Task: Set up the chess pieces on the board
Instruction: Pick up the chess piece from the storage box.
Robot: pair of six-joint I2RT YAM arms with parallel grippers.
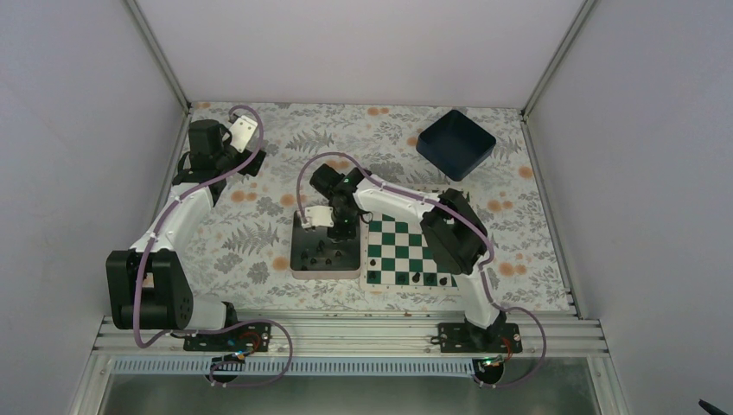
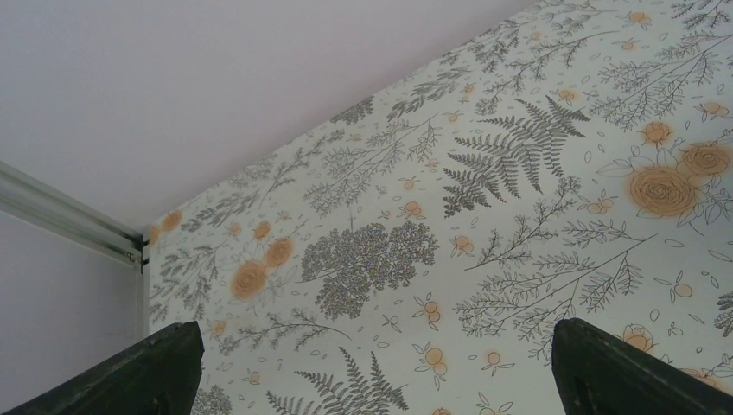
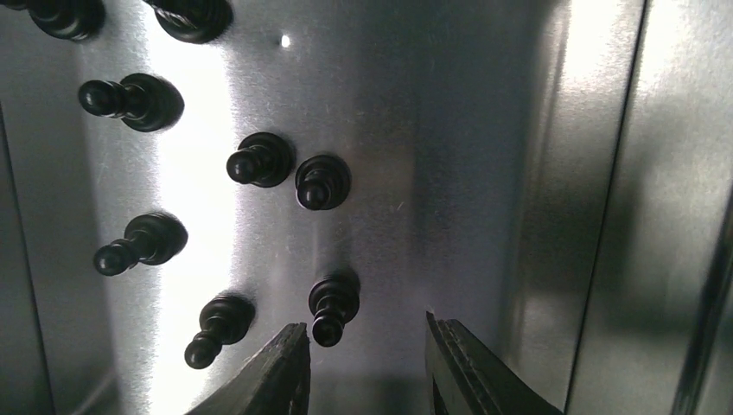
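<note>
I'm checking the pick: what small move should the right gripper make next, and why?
Probably shift the right gripper sideways over the nearest black piece, then lower: its jaws stand apart and empty above the tin, with that piece just outside the gap.

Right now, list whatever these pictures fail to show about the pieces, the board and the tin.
- Top view: the black pieces on the board are too small to tell by type.
- Top view: the right arm hides the board's right side.
- Right wrist view: the top edge cuts off two pieces in the tin.
- Left wrist view: board and tin lie outside it.
</note>
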